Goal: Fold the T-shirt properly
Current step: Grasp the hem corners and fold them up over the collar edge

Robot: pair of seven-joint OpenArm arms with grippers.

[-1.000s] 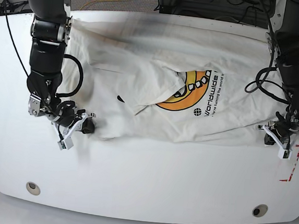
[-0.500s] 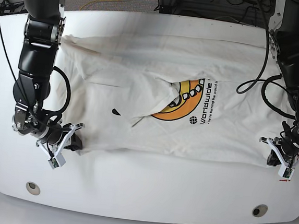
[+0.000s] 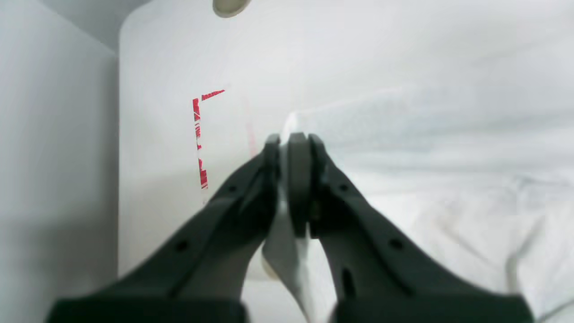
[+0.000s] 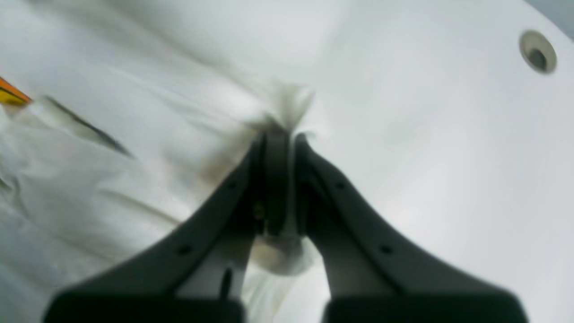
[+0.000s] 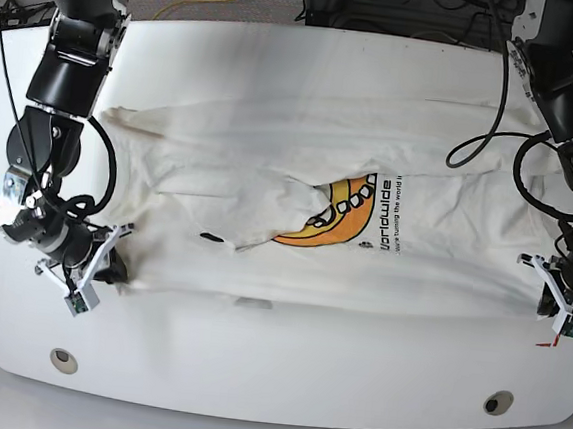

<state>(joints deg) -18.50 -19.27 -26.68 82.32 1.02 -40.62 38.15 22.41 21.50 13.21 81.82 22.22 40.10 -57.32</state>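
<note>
The T-shirt [image 5: 296, 215] lay spread across the middle of the table [image 5: 283, 365]. The right gripper [image 5: 95, 278] pinched its near left corner, the left gripper [image 5: 560, 304] its near right corner. A fold lay over the chest graphic [image 5: 342, 211].

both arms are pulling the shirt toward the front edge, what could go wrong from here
1. The sleeve flap lies folded over the graphic on the T-shirt; more dragging may set that crease rather than flatten it.
2. The left gripper and right gripper each pinch only a thin corner in shut jaws; a corner might slip out.
3. The table has plenty of room left in front; the hem could overhang only if pulled much farther.
</note>
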